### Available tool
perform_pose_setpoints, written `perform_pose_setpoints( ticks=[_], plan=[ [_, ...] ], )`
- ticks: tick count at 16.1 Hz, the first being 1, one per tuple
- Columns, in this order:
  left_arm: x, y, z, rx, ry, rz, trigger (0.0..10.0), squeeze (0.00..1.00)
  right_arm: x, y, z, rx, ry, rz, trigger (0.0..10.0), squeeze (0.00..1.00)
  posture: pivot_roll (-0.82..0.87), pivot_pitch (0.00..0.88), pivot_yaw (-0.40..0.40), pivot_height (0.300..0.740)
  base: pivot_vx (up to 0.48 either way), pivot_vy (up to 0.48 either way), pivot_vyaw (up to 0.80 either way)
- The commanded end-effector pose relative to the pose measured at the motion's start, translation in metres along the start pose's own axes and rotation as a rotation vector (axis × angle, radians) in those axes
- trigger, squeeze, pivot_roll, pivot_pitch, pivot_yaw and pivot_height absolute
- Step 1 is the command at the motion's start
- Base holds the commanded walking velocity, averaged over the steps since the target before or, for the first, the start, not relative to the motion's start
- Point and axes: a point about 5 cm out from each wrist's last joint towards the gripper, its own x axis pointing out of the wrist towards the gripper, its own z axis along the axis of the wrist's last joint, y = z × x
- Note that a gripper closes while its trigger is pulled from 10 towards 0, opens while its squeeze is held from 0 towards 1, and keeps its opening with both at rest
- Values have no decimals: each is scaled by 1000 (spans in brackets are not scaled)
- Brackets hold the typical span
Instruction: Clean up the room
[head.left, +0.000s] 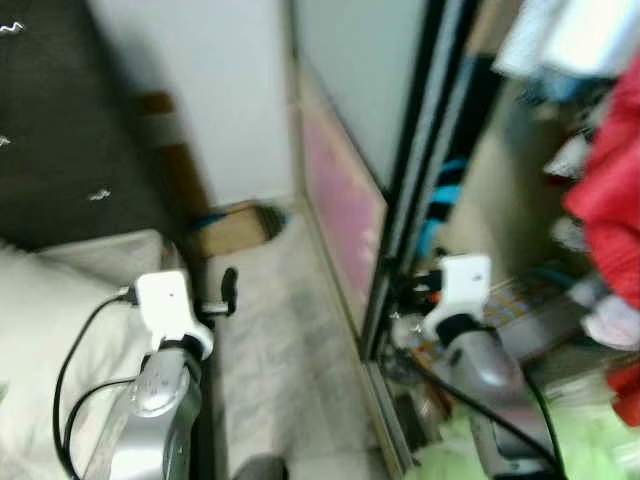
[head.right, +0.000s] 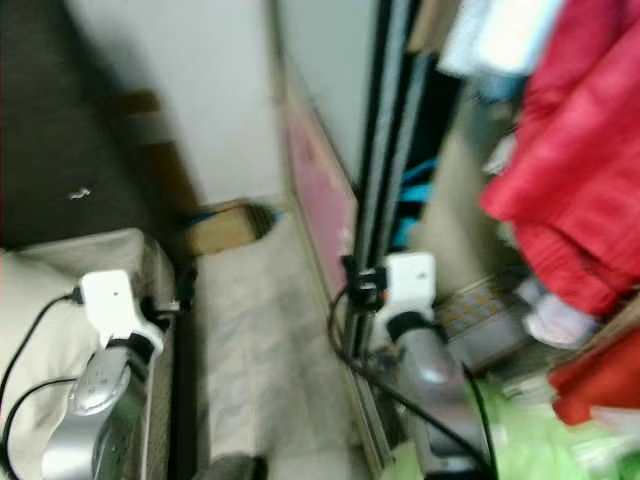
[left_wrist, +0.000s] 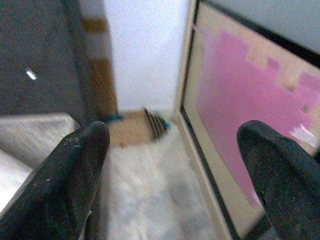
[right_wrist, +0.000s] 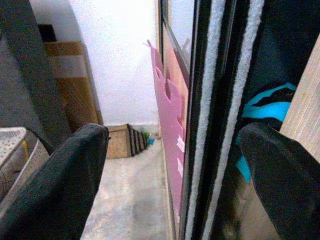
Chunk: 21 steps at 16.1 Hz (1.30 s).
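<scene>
Left wrist view: fingers (left_wrist: 75, 175) seemingly apart.

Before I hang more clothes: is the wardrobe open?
Open: red garments show past the sliding door edge.

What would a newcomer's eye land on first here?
The red clothes hanging in the open wardrobe on the right stand out most. Next comes the pink panel on the sliding door along the narrow floor strip. Both grippers are open: the left gripper beside the bed, the right gripper at the door's edge.
</scene>
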Motion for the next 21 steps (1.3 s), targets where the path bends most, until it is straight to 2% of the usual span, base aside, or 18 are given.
perform_pose_setpoints(
  ticks=[1,3,4,7,12,14,20,21],
  plan=[
    [2,2,13,54,-73,17,10000,0,7,4,10,-2,-43,1,10000,0,65,0,-15,740,0,0,800],
    [-3,7,9,63,7,43,10000,0,11,1,12,-16,-53,-23,10000,0,72,0,-15,740,0,0,800],
    [-6,11,6,50,14,43,10000,0,11,0,12,-19,-51,-22,10000,0,72,2,-15,740,0,0,800],
    [-10,18,9,117,-47,64,10000,0,10,-3,11,-18,-50,-29,10000,0,73,9,-16,740,0,0,800],
    [-8,14,11,119,-36,52,10000,0,11,-6,12,-19,-53,-47,10000,0,72,16,-13,740,0,0,800],
    [-8,14,11,138,-45,53,10000,0,11,-7,12,-17,-55,-55,10000,0,71,21,-13,740,0,0,800],
    [-10,10,14,121,-78,22,10000,0,12,-7,12,-20,-55,-45,10000,0,72,26,-17,740,0,0,800],
    [-11,12,14,112,-86,64,10000,0,13,-7,12,-21,-55,-47,10000,0,72,25,-17,740,0,0,800]
  ],
)
